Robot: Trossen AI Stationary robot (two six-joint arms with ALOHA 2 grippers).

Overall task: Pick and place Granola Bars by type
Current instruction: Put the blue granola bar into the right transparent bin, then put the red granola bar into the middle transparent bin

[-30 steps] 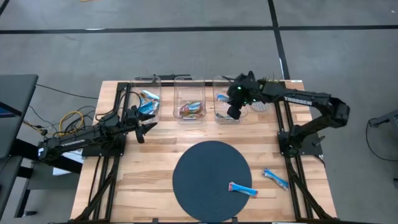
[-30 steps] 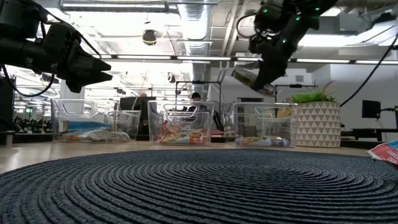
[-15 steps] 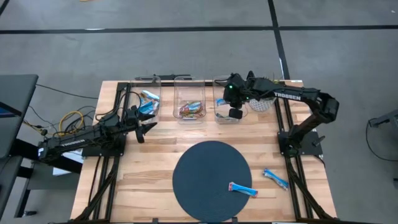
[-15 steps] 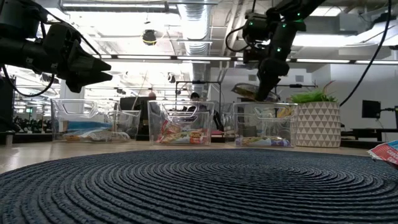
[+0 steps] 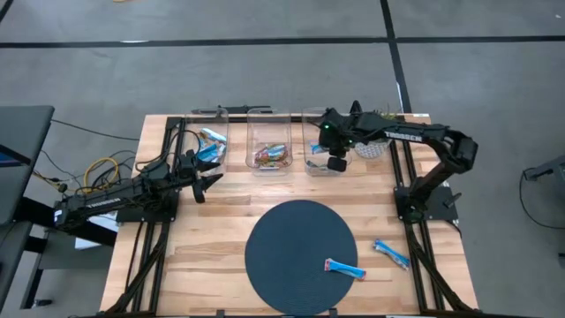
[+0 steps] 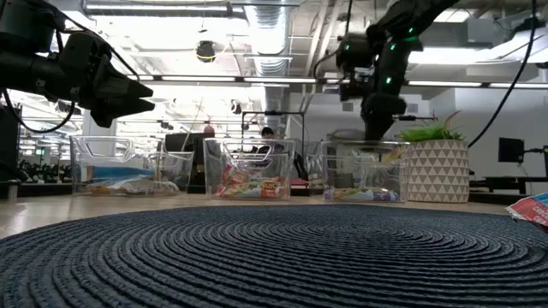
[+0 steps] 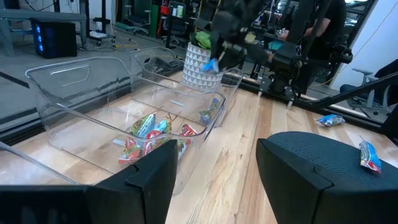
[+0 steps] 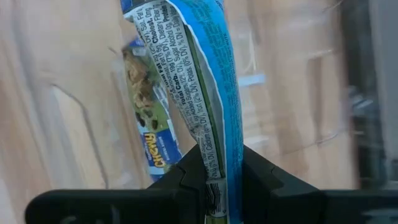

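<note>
A blue bar (image 8: 205, 106) is clamped in the right hand (image 5: 335, 162) over the right bin (image 5: 311, 168); two blue bars (image 5: 344, 268) remain unsorted; the left hand (image 5: 207, 181) is held apart.

Three clear bins (image 5: 269, 150) stand in a row along the table's (image 5: 203, 256) far edge, granola bars (image 5: 272, 155) lying in each. A potted plant (image 6: 434, 168) sits just right of the row. Nearer, a round mat (image 5: 300, 256) carries one bar (image 5: 344, 268); another bar (image 5: 389, 253) lies on the wood to its right.
</note>
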